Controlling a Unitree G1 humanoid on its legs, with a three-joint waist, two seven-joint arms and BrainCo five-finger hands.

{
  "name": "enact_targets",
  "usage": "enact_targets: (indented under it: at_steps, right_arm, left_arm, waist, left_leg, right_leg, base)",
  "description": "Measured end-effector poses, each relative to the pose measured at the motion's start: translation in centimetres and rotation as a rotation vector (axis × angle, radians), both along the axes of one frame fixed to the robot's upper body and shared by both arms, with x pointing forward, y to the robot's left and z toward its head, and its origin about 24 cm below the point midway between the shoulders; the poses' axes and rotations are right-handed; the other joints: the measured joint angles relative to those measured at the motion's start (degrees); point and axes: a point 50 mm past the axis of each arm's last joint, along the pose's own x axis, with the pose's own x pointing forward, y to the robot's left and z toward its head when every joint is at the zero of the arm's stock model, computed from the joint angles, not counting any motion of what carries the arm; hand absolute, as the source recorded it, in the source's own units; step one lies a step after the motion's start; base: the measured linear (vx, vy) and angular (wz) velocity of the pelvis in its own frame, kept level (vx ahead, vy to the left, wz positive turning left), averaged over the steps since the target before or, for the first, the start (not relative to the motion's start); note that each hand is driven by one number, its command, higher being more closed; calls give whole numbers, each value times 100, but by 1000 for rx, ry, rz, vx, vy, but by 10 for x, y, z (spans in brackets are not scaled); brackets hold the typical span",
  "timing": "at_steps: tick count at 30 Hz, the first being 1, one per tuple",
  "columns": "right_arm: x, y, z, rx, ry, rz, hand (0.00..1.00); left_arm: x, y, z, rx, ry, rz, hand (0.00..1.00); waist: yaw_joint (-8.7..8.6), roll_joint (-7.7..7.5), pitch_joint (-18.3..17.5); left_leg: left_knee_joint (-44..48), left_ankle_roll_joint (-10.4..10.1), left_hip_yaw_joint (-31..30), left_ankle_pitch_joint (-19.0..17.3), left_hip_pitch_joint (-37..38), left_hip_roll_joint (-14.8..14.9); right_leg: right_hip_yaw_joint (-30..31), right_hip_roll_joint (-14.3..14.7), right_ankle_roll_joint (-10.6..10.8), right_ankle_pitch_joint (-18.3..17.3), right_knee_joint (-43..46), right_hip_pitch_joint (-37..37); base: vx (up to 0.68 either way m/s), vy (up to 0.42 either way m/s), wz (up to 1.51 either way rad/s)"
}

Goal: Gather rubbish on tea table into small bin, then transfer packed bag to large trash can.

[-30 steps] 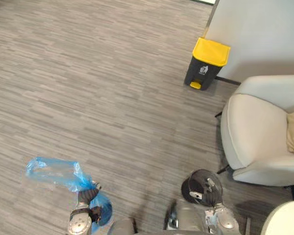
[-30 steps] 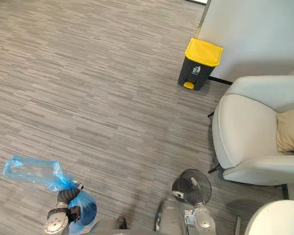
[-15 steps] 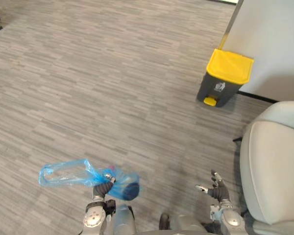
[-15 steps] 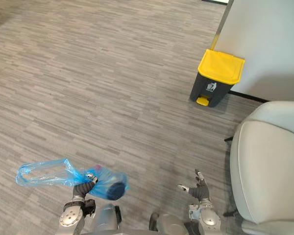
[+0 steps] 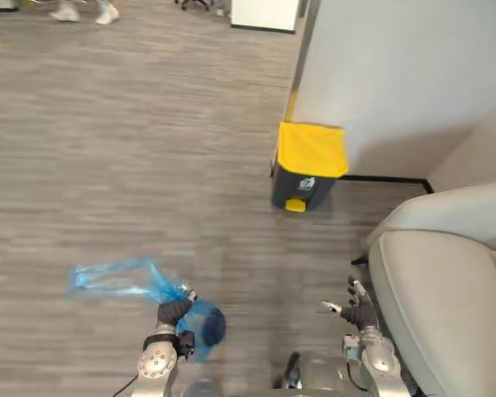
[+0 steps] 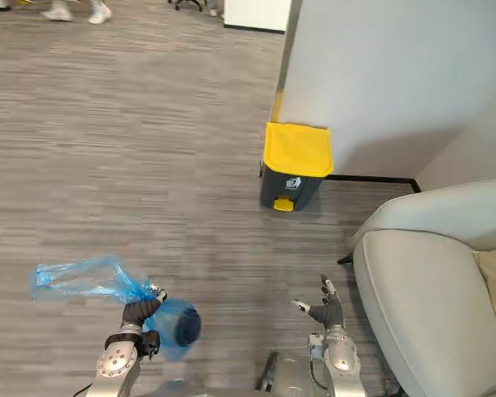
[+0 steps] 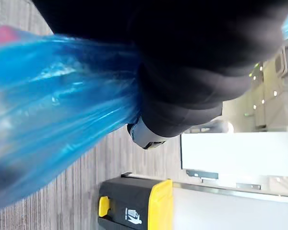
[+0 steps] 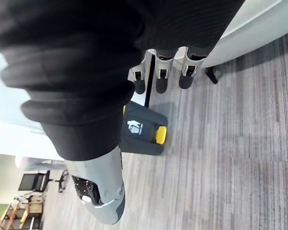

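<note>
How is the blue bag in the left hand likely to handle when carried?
Probably floppy: the blue bag is thin film, bunched in the left hand, its loose end trailing sideways. Likely light, though the dark lump in its sagging belly may make it swing.

The left arm enters at the lower left with the forearm directed forward. The left hand [image 5: 173, 313] is closed, its fingers curled round the gathered neck of the blue bag [image 5: 114, 279]. The dark ribbed cover wraps the wrist just behind the grip. The right arm enters at the lower right, forearm also directed forward. The right hand [image 5: 359, 313] is held with its fingers straight and slightly spread and its thumb out to the side, holding nothing. In the right wrist view, the fingers [image 8: 157, 79] extend in a straight row, with the thumb [image 8: 99, 190] set apart.
</note>
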Motion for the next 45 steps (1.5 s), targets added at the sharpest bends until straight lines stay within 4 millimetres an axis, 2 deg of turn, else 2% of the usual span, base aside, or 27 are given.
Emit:
enact_targets:
  at_steps: [1, 2, 3, 4, 5, 6, 7, 9, 10, 12, 15, 16, 17, 18, 19, 22, 24, 26, 28, 30, 31, 34, 38, 41, 42, 43, 45]
  right_arm:
    - [-1, -1, -4, -7, 22, 5, 0]
    - [-5, -4, -11, -18, 62, 9, 0]
    - [-8, -6, -13, -24, 78, 8, 0]
    - [-10, -10, -14, -38, 95, 9, 0]
    - [-9, -13, -10, -47, 75, 9, 0]
    - [-9, -14, -8, -54, 66, 9, 0]
    - [-4, -16, 0, -65, 28, 11, 0]
    - [0, -14, 4, -55, 4, 5, 0]
    - [5, -10, 9, -43, -29, 4, 0]
    - [9, -10, 12, -43, -49, 2, 0]
    - [8, -14, 12, -50, -48, -12, 0]
    - [6, -15, 12, -57, -43, -17, 0]
    - [5, -19, 10, -70, -31, -23, 0]
    - [1, -10, 2, -36, 1, -27, 0]
    - [-3, -8, 0, -28, 10, -31, 0]
    - [-3, 0, -1, -18, 15, -17, 0]
    - [-2, 8, -2, 2, 11, -6, 0]
    - [0, 12, -1, 4, 7, 12, 0]
    - [5, 17, 1, 7, -7, 32, 0]
    - [5, 16, -1, 8, 3, 30, 0]
    - [1, 8, -4, -10, 24, 15, 0]
    - [0, 1, -4, -23, 28, 0, 0]
    - [-6, -3, -6, -25, 41, -22, 0]
    - [-13, -6, -9, -27, 60, -34, 0]
    - [-15, -6, -11, -23, 66, -39, 0]
    - [-15, -3, -11, -11, 64, -42, 0]
    - [-15, -13, -10, -23, 60, -80, 0]
  left_arm:
    - [1, 3, -3, 5, 13, 6, 100]
    - [0, 8, -9, 15, 44, 14, 100]
    - [-3, 9, -12, 18, 62, 20, 100]
    - [-5, 6, -17, -5, 84, 36, 100]
    - [-7, 3, -18, -29, 82, 61, 100]
    - [-7, 2, -18, -37, 79, 69, 100]
    - [-10, -5, -20, -70, 81, 80, 100]
    - [-8, -11, -19, -83, 78, 69, 100]
    - [-9, -13, -19, -93, 75, 70, 100]
    - [-10, -12, -18, -93, 71, 73, 100]
    - [-15, -12, -15, -94, 59, 82, 100]
    - [-17, -13, -15, -95, 62, 82, 100]
    - [-22, -13, -18, -99, 77, 89, 100]
    - [-24, -10, -21, -89, 95, 89, 100]
    - [-24, -9, -21, -84, 97, 87, 100]
    - [-17, -9, -15, -79, 63, 75, 100]
    - [-13, -12, -13, -76, 53, 55, 100]
    - [-10, -11, -11, -72, 41, 53, 100]
    - [-11, -7, -11, -56, 47, 55, 100]
    - [-13, -2, -13, -44, 59, 62, 100]
    - [-17, -5, -19, -66, 89, 81, 100]
    - [-19, -7, -20, -84, 94, 100, 100]
    - [-19, -9, -21, -95, 93, 101, 100]
    - [-17, -11, -20, -100, 87, 93, 100]
    - [-18, -12, -20, -103, 89, 96, 100]
    - [-18, -12, -20, -104, 89, 94, 100]
    - [-17, -16, -21, -115, 89, 92, 100]
  waist:
    - [-19, -7, -3]
    - [-60, -64, -13]
    - [-124, -106, -40]
    - [-163, 158, 20]
    - [-152, 301, 104]
    - [-141, 400, 145]
    - [35, 538, 194]
    - [110, 494, 217]
    - [216, 355, 258]
    - [285, 246, 260]
    - [416, 263, 266]
    - [420, 306, 223]
    - [420, 427, 138]
    - [374, 178, 24]
    - [389, 81, -29]
    - [383, 7, 5]
    - [368, 92, 108]
    - [303, 46, 88]
    - [221, -57, 34]
    - [232, -209, -6]
    - [231, -10, 2]
    - [230, 261, -11]
    - [229, 249, -15]
    - [240, 171, -5]
    - [261, 70, 53]
    - [264, 61, 59]
    - [254, 246, 5]
  left_leg:
    - [-94, -53, -5, 13, 110, -35]
    - [-97, -179, -92, -10, 272, -97]
    - [26, -231, -214, -36, 340, -86]
    - [537, -434, -350, 28, 400, 187]
    - [1603, -380, -551, 310, 65, 415]
    - [2322, -319, -699, 610, -212, 570]
    - [4319, -341, -1065, 1106, -1132, 937]
    - [4949, -288, -1149, 887, -1636, 929]
    - [4779, -45, -1077, 704, -2052, 776]
    - [4078, -37, -953, 459, -2451, 644]
    - [2315, -44, -983, 480, -2765, 331]
    - [1661, -166, -1073, 652, -2691, 209]
    - [1193, -32, -1280, 1370, -2615, 102]
    - [1326, 131, -1046, 1089, -2524, -62]
    - [1326, 172, -936, 987, -2470, -139]
    - [1383, 432, -570, 560, -1970, -247]
    - [1072, 458, -469, 355, -1207, -281]
    - [845, 421, -477, 313, -904, -279]
    - [782, 326, -523, 260, -808, -281]
    - [835, 275, -526, 229, -763, -414]
    - [818, 171, -654, 204, -653, -271]
    - [506, 56, -653, 270, -484, -137]
    - [561, -123, -744, 414, -371, -91]
    - [1396, -206, -801, 607, -725, -69]
    - [1783, -113, -783, 594, -951, -34]
    - [1776, -32, -687, 472, -993, -3]
    - [688, 33, -622, 683, -930, 36]
  right_leg:
    - [-27, 99, -81, 263, -544, -14]
    - [81, 289, -563, 1056, -1177, -40]
    - [202, 311, -818, 1387, -1092, 14]
    - [46, 381, -730, 1114, -782, 197]
    - [-32, 522, -704, 770, -724, 472]
    - [-4, 609, -728, 683, -763, 632]
    - [198, 900, -753, 495, -1071, 1142]
    - [376, 993, -743, 422, -1315, 1559]
    - [595, 985, -731, 408, -1618, 2006]
    - [842, 967, -660, 367, -1865, 2358]
    - [1211, 869, -288, 52, -2056, 2798]
    - [1290, 829, -188, -88, -1991, 2835]
    - [1468, 850, -52, -295, -1873, 2881]
    - [1635, 587, 79, -417, -1767, 2899]
    - [1699, 480, 129, -432, -1648, 2873]
    - [1691, 62, 489, -90, 174, 2276]
    - [1476, -139, 303, -121, 1318, 1863]
    - [1127, -185, 201, -177, 1261, 1542]
    - [889, -38, 106, -49, 124, 1216]
    - [952, 24, -32, 652, -857, 1190]
    - [898, 144, -79, 683, -1026, 1444]
    - [772, 346, -82, 699, -1491, 1728]
    - [632, 410, -84, 700, -1818, 2123]
    - [518, 347, -33, 755, -2172, 2429]
    - [463, 277, -42, 834, -2348, 2591]
    - [460, 259, -41, 846, -2385, 2637]
    - [431, 311, 52, 884, -2432, 2634]
  base:
    - [581, -78, 12]
    - [487, -91, 30]
    - [664, -136, 28]
    - [670, -162, 12]
    - [663, -179, -11]
    - [799, -161, -50]
    - [550, -91, -56]
    - [527, -38, -64]
    - [501, -20, -58]
    - [459, 44, -71]
    - [449, 172, -79]
    - [419, 251, -80]
    - [444, 293, -65]
    - [496, 271, -58]
    - [597, 294, -48]
    - [423, 200, -39]
    - [375, 130, -19]
    - [284, 18, 6]
    - [283, -54, 19]
    - [269, -77, 12]
    - [298, -68, 9]
    - [249, -71, 5]
    - [155, -46, 15]
    - [84, -10, 22]
    - [77, 32, 20]
    - [63, 65, 23]
    - [54, 104, 8]
